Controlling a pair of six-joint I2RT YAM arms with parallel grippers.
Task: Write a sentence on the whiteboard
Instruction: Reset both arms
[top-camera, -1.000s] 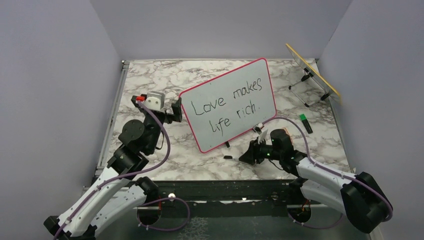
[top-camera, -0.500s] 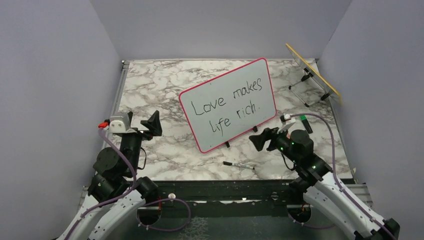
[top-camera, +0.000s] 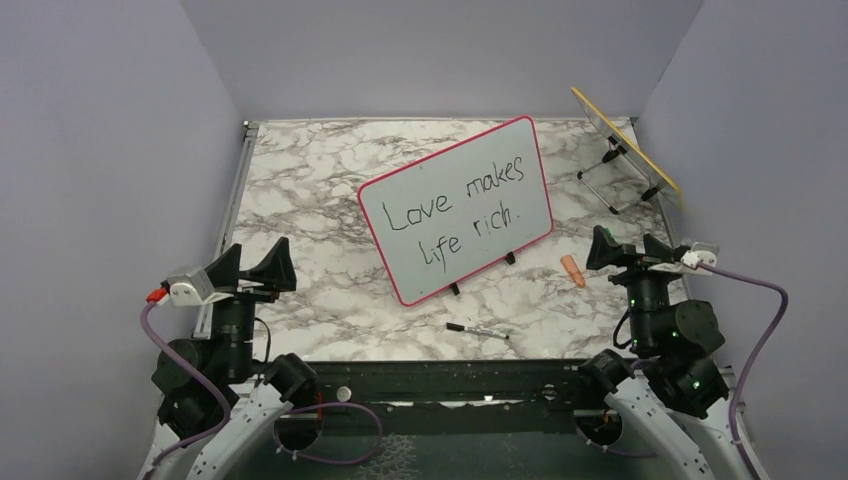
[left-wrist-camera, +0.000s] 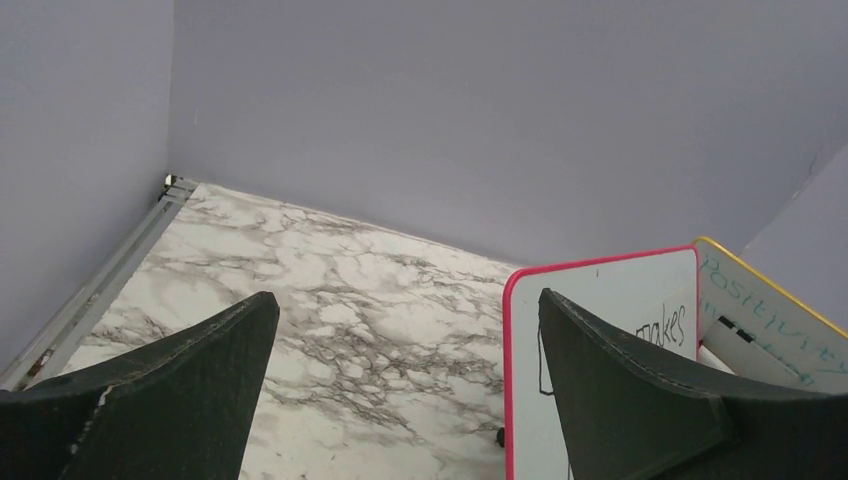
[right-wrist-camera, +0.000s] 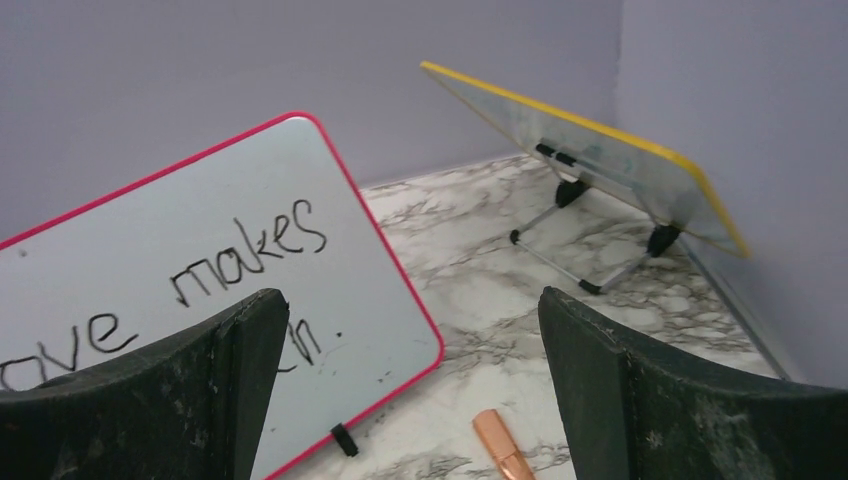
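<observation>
- The whiteboard stood tilted back on small black feet around the middle of the marble table. Its pink-red frame was turned at an angle, so its right end lay farther away than its left.
- The sentence ran across it in black marker on two lines: "Love makes" above and "life rich." below.
- The left gripper was raised over the near left edge of the table. Its jaws were spread wide with nothing between them, and it was well apart from the board.
- The right gripper was raised at the near right, also spread wide and empty. Its wrist view looked between both fingers toward the board's right end.
- A black marker pen lay flat on the table just near of the board, between the two arms and touched by neither.
- A small orange piece lay on the table right of the board's near corner, close to the right gripper. What it was could not be told.
- A yellow-edged panel leaned on a wire stand in the far right corner. The left wrist view showed faint green writing on it.
</observation>
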